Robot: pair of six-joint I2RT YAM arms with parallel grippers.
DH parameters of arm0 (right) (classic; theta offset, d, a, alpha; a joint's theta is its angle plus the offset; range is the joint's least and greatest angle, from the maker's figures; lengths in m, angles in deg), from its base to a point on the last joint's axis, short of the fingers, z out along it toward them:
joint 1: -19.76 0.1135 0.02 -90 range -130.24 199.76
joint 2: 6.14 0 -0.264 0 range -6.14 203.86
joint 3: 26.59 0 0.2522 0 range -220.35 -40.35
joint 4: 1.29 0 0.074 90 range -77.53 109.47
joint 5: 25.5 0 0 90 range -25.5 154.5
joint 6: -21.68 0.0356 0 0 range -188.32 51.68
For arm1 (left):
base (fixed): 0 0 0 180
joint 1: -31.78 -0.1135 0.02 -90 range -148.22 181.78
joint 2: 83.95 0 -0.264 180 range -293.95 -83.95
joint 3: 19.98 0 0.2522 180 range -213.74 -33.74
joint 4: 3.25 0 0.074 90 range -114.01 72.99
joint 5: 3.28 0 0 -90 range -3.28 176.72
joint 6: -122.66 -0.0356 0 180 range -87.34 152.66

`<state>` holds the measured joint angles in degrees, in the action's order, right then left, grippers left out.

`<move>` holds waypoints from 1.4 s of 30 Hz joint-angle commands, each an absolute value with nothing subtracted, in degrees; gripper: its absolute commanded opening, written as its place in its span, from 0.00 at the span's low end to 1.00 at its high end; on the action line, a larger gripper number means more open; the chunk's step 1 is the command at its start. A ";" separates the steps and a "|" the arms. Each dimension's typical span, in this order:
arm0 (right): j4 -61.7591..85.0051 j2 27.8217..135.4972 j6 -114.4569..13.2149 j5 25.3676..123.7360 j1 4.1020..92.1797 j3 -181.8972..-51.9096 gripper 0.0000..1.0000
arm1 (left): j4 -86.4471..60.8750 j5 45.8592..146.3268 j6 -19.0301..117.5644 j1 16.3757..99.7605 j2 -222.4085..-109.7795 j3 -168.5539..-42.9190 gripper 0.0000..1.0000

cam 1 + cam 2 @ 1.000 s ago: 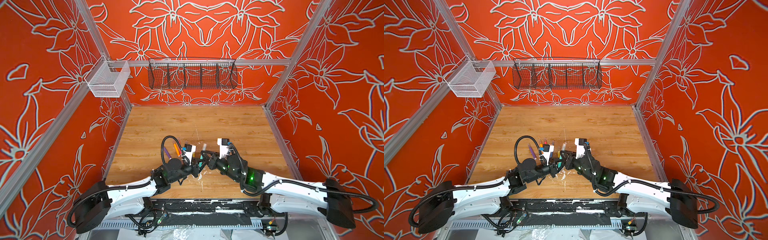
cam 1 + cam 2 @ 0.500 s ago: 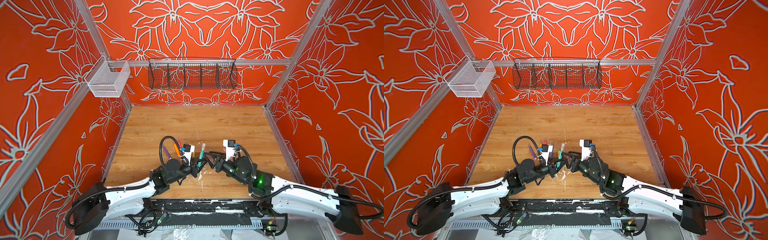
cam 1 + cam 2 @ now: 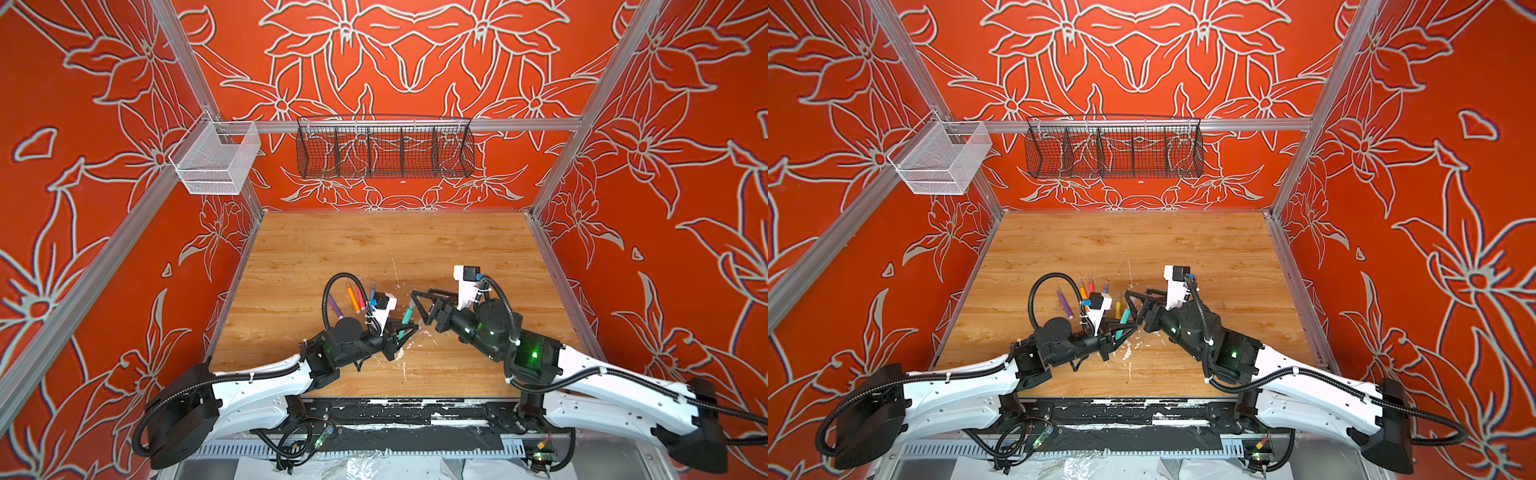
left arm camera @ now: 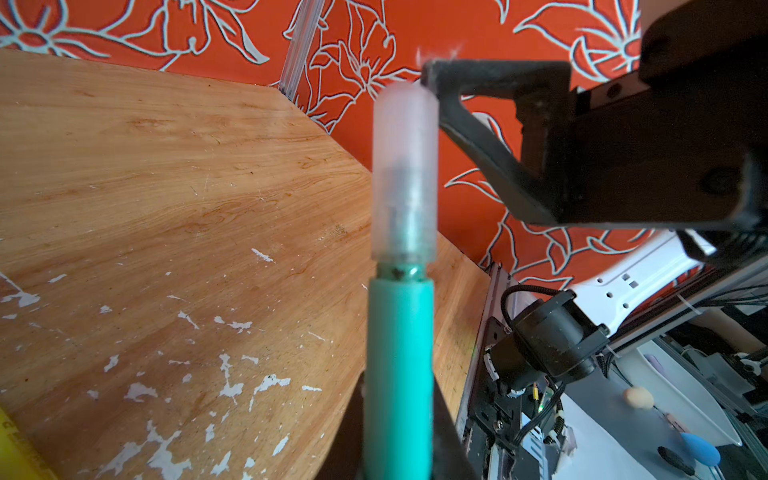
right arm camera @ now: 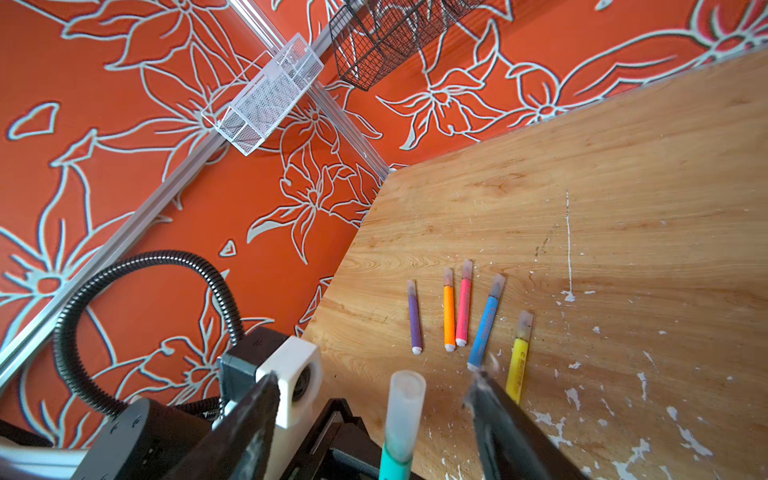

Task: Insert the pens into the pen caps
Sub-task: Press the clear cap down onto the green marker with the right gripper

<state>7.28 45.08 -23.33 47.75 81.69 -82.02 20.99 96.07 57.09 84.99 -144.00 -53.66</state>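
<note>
Now, left gripper (image 3: 402, 334): mine, clamped on the green pen (image 4: 398, 374), which tilts toward 1 o'clock in both top views.
pen cap (image 4: 405, 174): seated over the green pen's tip.
right gripper (image 5: 374, 374): my jaws apart, one either side of the cap.
other pens (image 5: 463, 311): five, capped, flat on the table (image 5: 623, 208), 11 o'clock of my left gripper.

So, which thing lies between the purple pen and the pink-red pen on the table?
The orange pen lies there, close beside the pink-red pen and apart from the purple pen. The right wrist view shows this plainly.
</note>
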 commanded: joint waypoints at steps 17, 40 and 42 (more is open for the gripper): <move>13.88 56.72 -25.00 50.29 80.50 -92.90 0.65 | 21.04 98.81 55.34 84.78 -143.87 -55.01 0.00; 11.65 57.57 -24.68 52.46 80.58 -89.37 0.03 | 22.22 96.35 57.71 84.78 -143.90 -54.75 0.00; 10.82 57.24 -24.16 52.74 80.58 -88.37 0.02 | 23.02 95.59 58.99 84.78 -143.89 -54.87 0.00</move>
<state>12.40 57.67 -24.62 49.12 79.98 -90.20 20.93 96.98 57.06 84.99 -143.98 -53.77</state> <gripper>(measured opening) 0.164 0.150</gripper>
